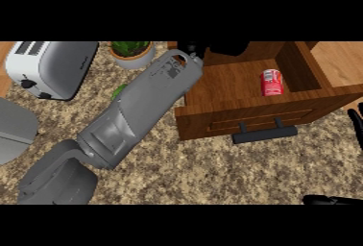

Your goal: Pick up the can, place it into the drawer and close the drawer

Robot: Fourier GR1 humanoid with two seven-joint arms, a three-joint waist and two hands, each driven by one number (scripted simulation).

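Red against warm wood, the can (272, 82) stands upright inside the open drawer (234, 81), towards the drawer's right wall, touched by neither hand; we see its label only as a pale blur. The drawer stands pulled out over the speckled counter (234, 168), its front panel carrying a dark handle (265, 133).

Our left forearm (142, 108) runs diagonally from the lower left up to the drawer's back left corner; the left hand (190, 49) is mostly hidden there, a dark shape cut by the upper edge, and we cannot tell whether its fingers are curled or straight.

The right hand (356, 122) shows at the right edge only as dark fingers, upright and relaxed, resting and holding nothing; the rest of it is cut off, and a further dark part of that arm shows at the lower right corner.

A toaster (53, 67) stands at the upper left; a potted plant (132, 52) sits beside it, partly cropped; something green peeps from behind the forearm, too hidden to identify.
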